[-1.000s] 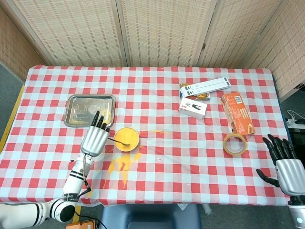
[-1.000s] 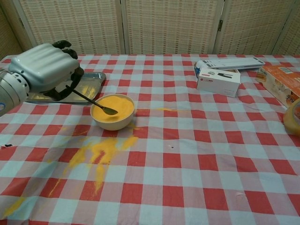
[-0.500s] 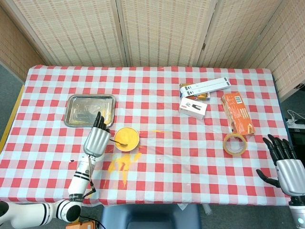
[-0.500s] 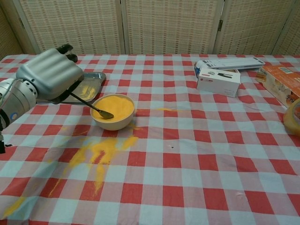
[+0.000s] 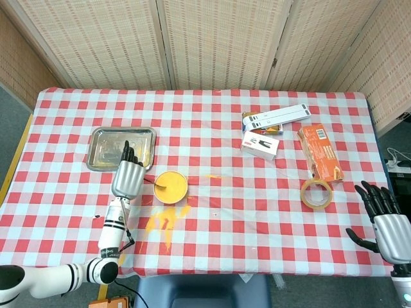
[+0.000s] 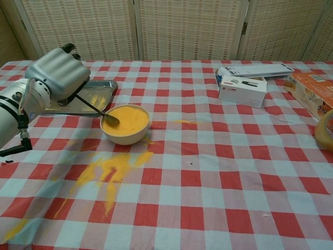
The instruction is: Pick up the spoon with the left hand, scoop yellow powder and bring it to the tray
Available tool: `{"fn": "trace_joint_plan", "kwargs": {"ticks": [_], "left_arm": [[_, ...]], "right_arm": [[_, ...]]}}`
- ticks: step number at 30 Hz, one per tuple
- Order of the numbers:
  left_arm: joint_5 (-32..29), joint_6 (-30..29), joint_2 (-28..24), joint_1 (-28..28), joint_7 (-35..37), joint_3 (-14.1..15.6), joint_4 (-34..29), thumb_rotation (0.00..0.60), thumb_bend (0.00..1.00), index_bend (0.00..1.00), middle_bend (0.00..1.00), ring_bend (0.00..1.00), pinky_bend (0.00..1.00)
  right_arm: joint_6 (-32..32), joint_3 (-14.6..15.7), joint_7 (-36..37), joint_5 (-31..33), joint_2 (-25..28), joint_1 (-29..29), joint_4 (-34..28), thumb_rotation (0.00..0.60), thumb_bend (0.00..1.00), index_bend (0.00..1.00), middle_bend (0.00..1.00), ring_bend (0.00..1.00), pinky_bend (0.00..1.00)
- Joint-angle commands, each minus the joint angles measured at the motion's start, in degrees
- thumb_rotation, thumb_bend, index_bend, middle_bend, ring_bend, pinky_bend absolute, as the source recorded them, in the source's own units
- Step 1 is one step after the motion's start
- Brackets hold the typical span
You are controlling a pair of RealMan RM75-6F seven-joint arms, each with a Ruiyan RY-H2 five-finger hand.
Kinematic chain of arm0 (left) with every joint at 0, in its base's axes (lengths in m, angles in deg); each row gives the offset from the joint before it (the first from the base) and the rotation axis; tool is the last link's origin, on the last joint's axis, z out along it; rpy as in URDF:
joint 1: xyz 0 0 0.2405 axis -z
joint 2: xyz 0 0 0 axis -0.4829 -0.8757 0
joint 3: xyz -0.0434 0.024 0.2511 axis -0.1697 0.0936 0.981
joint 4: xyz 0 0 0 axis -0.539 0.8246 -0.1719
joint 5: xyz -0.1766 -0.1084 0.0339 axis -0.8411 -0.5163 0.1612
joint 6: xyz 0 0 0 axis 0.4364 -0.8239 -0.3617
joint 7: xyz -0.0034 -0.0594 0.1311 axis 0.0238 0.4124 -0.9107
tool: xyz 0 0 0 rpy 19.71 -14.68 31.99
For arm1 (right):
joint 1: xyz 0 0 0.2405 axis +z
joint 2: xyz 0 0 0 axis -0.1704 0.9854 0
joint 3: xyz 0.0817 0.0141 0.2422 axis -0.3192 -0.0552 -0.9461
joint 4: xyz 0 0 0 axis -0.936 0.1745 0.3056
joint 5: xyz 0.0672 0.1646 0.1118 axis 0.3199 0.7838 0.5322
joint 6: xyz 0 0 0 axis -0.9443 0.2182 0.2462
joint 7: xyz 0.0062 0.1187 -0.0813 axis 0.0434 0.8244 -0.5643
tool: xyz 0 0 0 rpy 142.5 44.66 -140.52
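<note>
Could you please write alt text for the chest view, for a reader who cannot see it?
The left hand holds a spoon with its tip in a bowl of yellow powder, beside a tray on a checked table. Spilled powder lies before the bowl; boxes sit far right.

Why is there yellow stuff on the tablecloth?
That is spilled yellow powder, streaked across the tablecloth in front of the bowl, with a small smear to its right. It belongs in the bowl, not on the cloth.

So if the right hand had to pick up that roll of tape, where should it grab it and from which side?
Probably the near rim of the tape roll, from above: it lies flat with its hole up, letting the right hand pinch across the band.
</note>
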Motion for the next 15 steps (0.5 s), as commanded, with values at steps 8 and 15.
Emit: {"fn": "trace_joint_plan", "kwargs": {"ticks": [8, 15], "left_arm": [[-0.11, -0.06, -1.96, 0.16, 2.97, -0.71, -4.26, 0.6, 0.79, 0.9, 0.42, 0.15, 0.0], [-0.01, -1.17, -4.25, 0.09, 3.33, -0.66, -9.55, 0.6, 0.79, 0.9, 0.42, 0.15, 0.0]], "right_arm": [[-0.28, -0.01, -0.4, 0.14, -0.13, 0.11, -0.08, 0.6, 0.14, 0.0, 0.0, 0.0, 0.0], [-0.61, 0.16, -0.6, 0.01, -0.16, 0.23, -0.17, 0.6, 0.14, 0.0, 0.0, 0.0, 0.0]]}}
